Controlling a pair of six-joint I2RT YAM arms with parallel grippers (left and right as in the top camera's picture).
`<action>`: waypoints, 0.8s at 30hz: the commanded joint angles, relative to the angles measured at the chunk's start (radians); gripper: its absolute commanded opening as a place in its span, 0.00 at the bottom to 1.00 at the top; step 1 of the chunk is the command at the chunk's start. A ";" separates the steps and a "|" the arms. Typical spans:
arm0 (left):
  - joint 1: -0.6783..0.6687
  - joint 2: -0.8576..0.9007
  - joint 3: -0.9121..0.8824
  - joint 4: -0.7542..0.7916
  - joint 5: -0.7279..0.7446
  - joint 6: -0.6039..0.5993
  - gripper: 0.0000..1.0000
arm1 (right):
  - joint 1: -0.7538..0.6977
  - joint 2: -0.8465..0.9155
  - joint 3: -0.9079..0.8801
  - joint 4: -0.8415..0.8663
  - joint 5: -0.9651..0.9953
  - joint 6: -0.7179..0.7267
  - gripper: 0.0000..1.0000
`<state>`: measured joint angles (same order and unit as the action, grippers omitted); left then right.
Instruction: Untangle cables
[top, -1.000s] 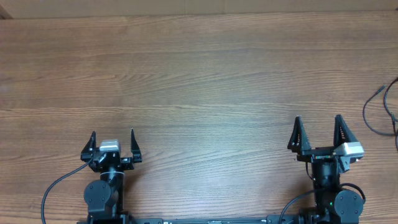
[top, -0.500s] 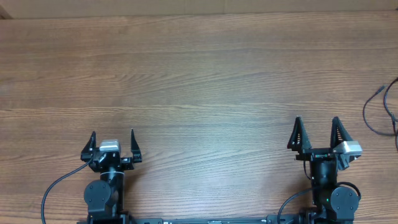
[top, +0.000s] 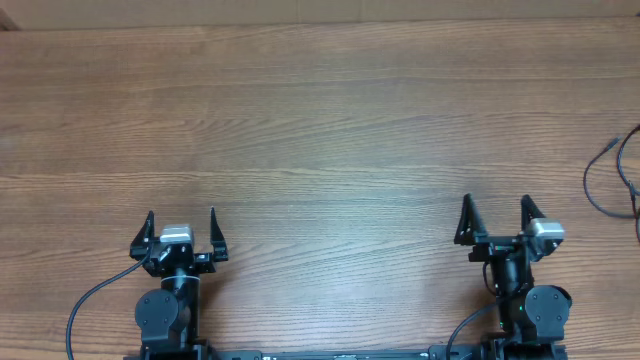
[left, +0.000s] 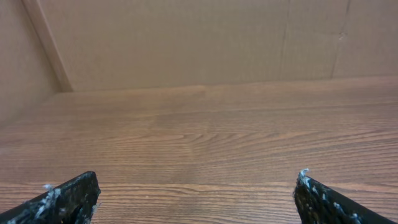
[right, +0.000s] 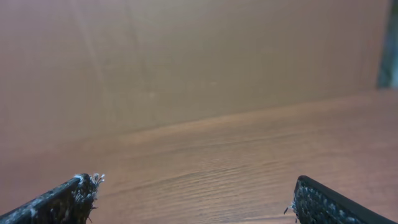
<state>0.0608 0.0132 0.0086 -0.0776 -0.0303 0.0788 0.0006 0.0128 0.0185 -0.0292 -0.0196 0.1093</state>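
Note:
Thin black cables (top: 612, 180) loop at the far right edge of the wooden table in the overhead view, partly cut off by the frame. My left gripper (top: 181, 218) is open near the front left, far from them, nothing between its fingers. My right gripper (top: 495, 208) is open at the front right, roughly a hand's width left of and nearer than the cables. In the left wrist view my left gripper (left: 196, 186) shows only bare wood between its fingertips. In the right wrist view my right gripper (right: 194, 190) likewise frames bare wood; the cables do not show there.
The wooden table (top: 320, 120) stretches across the view. A cardboard wall (left: 186, 37) stands behind the table's far edge. A thick black wire (top: 90, 305) fixed to the left arm curves at the front left.
My right gripper has swung a little to the left and turned slightly. The left arm and the cables have not moved.

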 joint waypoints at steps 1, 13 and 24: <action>0.007 -0.009 -0.004 0.002 -0.002 0.011 1.00 | -0.003 -0.010 -0.011 -0.012 -0.061 -0.097 1.00; 0.007 -0.009 -0.004 0.002 -0.002 0.011 1.00 | -0.002 -0.010 -0.011 -0.049 -0.068 -0.111 1.00; 0.007 -0.009 -0.004 0.002 -0.002 0.012 1.00 | -0.002 -0.010 -0.011 -0.052 -0.034 -0.115 1.00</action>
<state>0.0608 0.0132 0.0086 -0.0776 -0.0299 0.0788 0.0006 0.0128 0.0185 -0.0826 -0.0696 0.0002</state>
